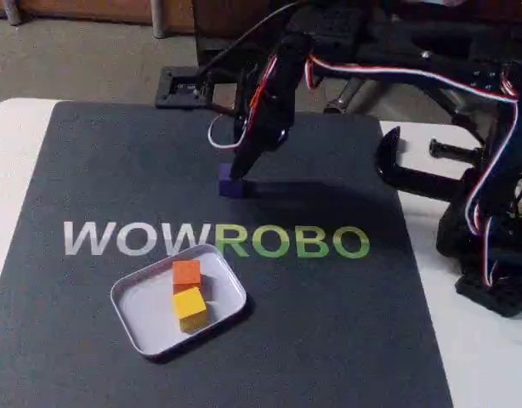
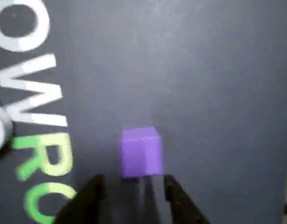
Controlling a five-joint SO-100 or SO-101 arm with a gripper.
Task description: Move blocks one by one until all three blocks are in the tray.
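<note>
You had the purple block (image 1: 233, 183) sitting on the dark mat (image 1: 329, 323), above the "WOWROBO" lettering (image 1: 217, 240) in the fixed view and well apart from the tray (image 1: 133, 316). It was a small matte cube, its top face a paler violet than its sides in the wrist view (image 2: 141, 152), with clean square edges, though that picture was slightly blurred.

Your arm (image 1: 278, 81) reached down over it from the right side of the mat, and the fingers (image 1: 237, 170) hung right at the block. In the wrist view the fingers (image 2: 132, 186) stood apart, one dark tip on each side of a gap about as wide as the cube, with the block just beyond the tips and not between them. You could not tell from either view whether a tip touched it.

The tray, a shallow pale dish with rounded corners and a low rim, lay askew below the lettering. Inside it you had the orange block (image 1: 186, 274) and the yellow block (image 1: 190, 307), touching or nearly so, the orange one farther from the camera. The mat lay on a white table (image 1: 490, 357).
</note>
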